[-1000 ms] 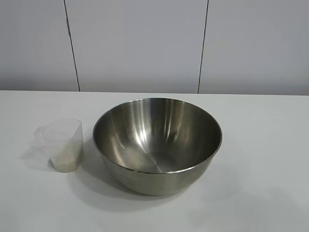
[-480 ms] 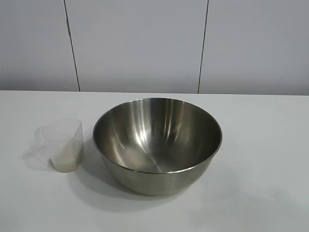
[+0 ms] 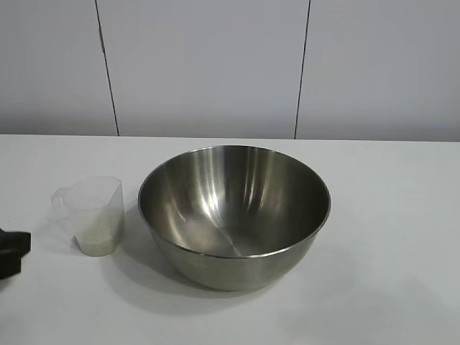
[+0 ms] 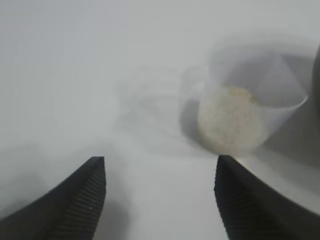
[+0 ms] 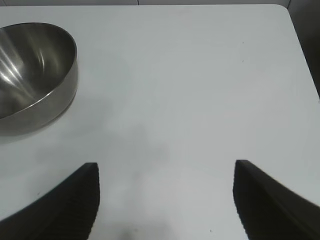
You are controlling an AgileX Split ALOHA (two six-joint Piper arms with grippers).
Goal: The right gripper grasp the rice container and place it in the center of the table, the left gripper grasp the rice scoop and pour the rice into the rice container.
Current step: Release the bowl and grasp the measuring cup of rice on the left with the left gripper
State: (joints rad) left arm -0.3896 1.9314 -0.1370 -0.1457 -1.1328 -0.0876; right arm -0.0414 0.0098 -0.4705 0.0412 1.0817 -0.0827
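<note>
Exterior view, from its left edge: the tip of the left gripper (image 3: 13, 251) pokes into the picture as a dark block low over the table (image 3: 388, 215), near the rice scoop (image 3: 93, 214) but apart from it. The scoop stands upright on the tabletop, its side tab facing the gripper, with the rice (image 3: 97, 241) lying as a whitish layer in its bottom. Just beside the scoop, toward the right, sits the rice container (image 3: 234, 213), roughly mid-table, upright and with only reflections showing on its inside. The two vessels are close, with a narrow strip of table showing between them. Behind the table runs a pale panelled wall (image 3: 208, 65).

In the left wrist view, the left gripper (image 4: 160, 200) has its two ribbed fingers (image 4: 82, 205) spread wide with nothing between them; the scoop (image 4: 245, 110) stands ahead of them, off toward one finger, and the rice (image 4: 230, 120) shows through its frosted wall.

In the right wrist view, the right gripper (image 5: 165, 200) hovers over bare table (image 5: 200, 75), fingers (image 5: 75, 205) likewise wide apart and holding nothing. The container (image 5: 32, 75) lies ahead and off to one side, well apart from it.
</note>
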